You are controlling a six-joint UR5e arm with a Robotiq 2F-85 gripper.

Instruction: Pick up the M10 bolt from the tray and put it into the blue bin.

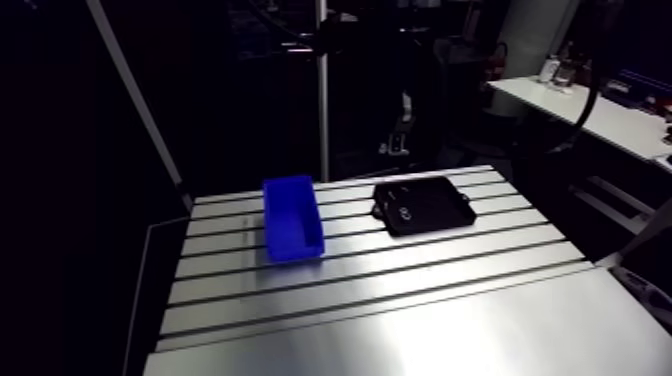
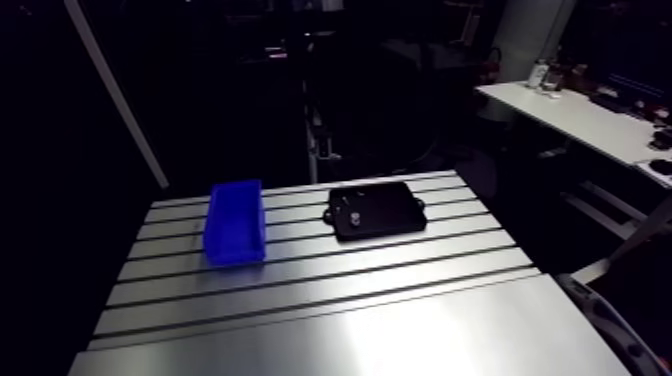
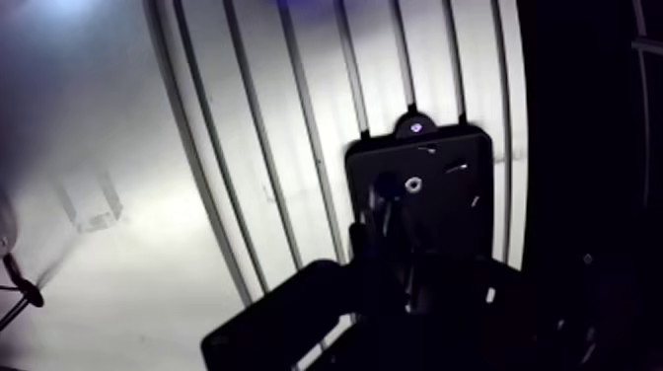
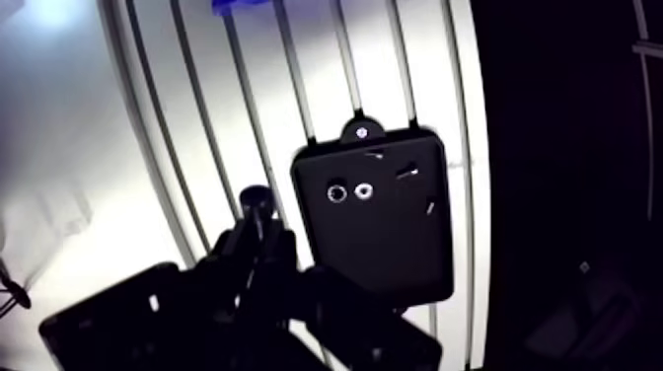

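Tray (image 2: 395, 222), black, sits on the slotted surface (image 2: 330, 300), apart from the blue bin (image 2: 236, 236). Two round metal pieces (image 4: 363, 189) lie side by side inside it; the M10 bolt is presumably the round-headed piece at the gripper's fingertips. The gripper (image 4: 257, 227) hangs dark near the tray, and whether it is apart or together cannot be told.

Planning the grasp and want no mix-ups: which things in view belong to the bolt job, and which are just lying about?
For the job: black tray; blue bin; round-headed piece at the gripper's fingertips, presumably the M10 bolt.
Lying about: two ring-shaped pieces and small thin bits in the same tray.
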